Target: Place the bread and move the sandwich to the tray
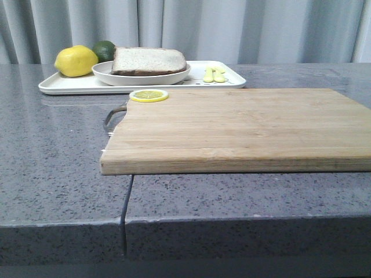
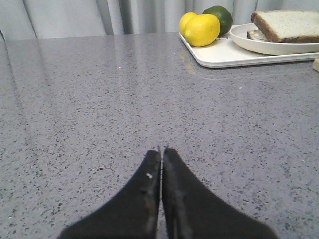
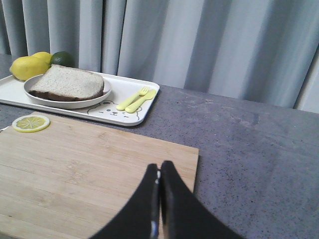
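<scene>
At the far left of the grey speckled counter (image 1: 58, 139), the flat white rectangular tray (image 1: 64, 86) carries the shallow round white plate (image 1: 116, 75) with the sandwich (image 1: 148, 60), its top a thick pale slice with a dark brown crust. A yellow lemon (image 1: 76, 61) and a green lime (image 1: 105, 50) sit at the tray's left end, a yellow fork and spoon (image 1: 214, 75) at its right. A lemon slice (image 1: 149, 95) lies on the far left corner of the wooden cutting board (image 1: 243, 127), just in front of the tray. The left pincer (image 2: 162, 154) is pressed together above bare counter; the right pincer (image 3: 159, 172), likewise pressed together, is above the board's edge.
</scene>
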